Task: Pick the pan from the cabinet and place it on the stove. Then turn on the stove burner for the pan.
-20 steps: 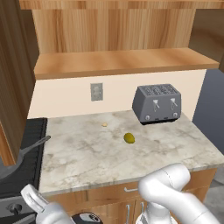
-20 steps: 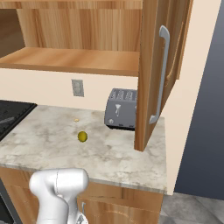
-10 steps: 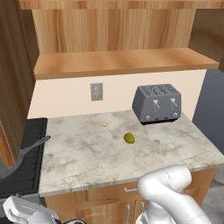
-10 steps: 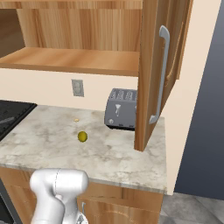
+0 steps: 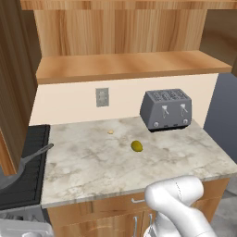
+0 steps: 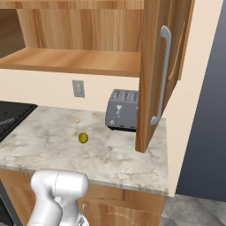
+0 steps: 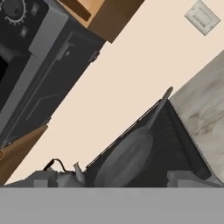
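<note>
The dark grey pan [image 5: 10,177] lies on the black stove [image 5: 28,187] at the counter's left end, its thin handle [image 5: 40,152] pointing toward the marble. In the hand view the pan [image 7: 127,154] sits just ahead of my gripper [image 7: 114,180]. The fingertips [image 7: 187,177] stand far apart with nothing between them, so the gripper is open and apart from the pan. The wooden cabinet [image 5: 129,67] above the counter is open and its shelf is bare. Its right door [image 6: 152,75] hangs open with a silver bar handle. The stove's edge [image 6: 11,112] also appears in the right base view.
A grey four-slot toaster [image 5: 166,109] stands at the back right of the marble counter [image 5: 92,166]. A small green fruit [image 5: 136,146] and a crumb [image 5: 110,132] lie mid-counter. A wall outlet [image 5: 102,97] is behind. The open right door overhangs the counter's right end.
My hand has sunk down and to the left, leaving the bottom of the left base view. The pan, toaster and fruit have not moved.
</note>
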Available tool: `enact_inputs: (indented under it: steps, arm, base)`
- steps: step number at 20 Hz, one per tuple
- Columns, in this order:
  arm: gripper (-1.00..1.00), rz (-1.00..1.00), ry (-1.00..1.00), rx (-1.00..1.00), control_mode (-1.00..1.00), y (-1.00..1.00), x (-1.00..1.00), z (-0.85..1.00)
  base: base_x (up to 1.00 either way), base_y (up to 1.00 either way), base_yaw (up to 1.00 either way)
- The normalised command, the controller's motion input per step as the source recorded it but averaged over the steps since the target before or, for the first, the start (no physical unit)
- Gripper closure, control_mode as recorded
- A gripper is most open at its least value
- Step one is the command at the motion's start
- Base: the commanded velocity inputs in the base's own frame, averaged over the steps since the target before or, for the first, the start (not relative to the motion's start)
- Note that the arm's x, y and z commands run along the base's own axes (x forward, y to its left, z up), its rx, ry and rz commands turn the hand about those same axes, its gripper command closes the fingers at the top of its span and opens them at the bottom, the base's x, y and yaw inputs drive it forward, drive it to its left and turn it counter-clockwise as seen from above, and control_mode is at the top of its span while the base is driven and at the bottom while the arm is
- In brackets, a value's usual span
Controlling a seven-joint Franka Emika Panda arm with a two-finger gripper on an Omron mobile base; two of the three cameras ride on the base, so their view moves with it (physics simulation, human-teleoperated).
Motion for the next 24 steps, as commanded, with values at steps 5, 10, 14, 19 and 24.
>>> enact_inputs:
  steps: [5, 10, 14, 19, 24]
  arm:
    - [-1.00, 0.00, 0.00, -0.11, -1.00, 0.14, 0.00, -0.18]
    - [-1.00, -0.07, -0.01, -0.12, -1.00, 0.29, 0.00, -0.15]
    - [-1.00, -0.11, -0.02, -0.13, -1.00, 0.27, 0.00, -0.18]
    - [-1.00, -0.08, -0.04, -0.11, -1.00, 0.11, 0.00, -0.17]
    - [-1.00, -0.05, -0.07, -0.07, -1.00, 0.00, 0.00, -0.12]
  base:
    - [0.00, 0.00, 0.00]
    - [0.00, 0.00, 0.00]
    - [0.00, 0.00, 0.00]
    - [0.00, 0.00, 0.00]
    - [0.00, 0.00, 0.00]
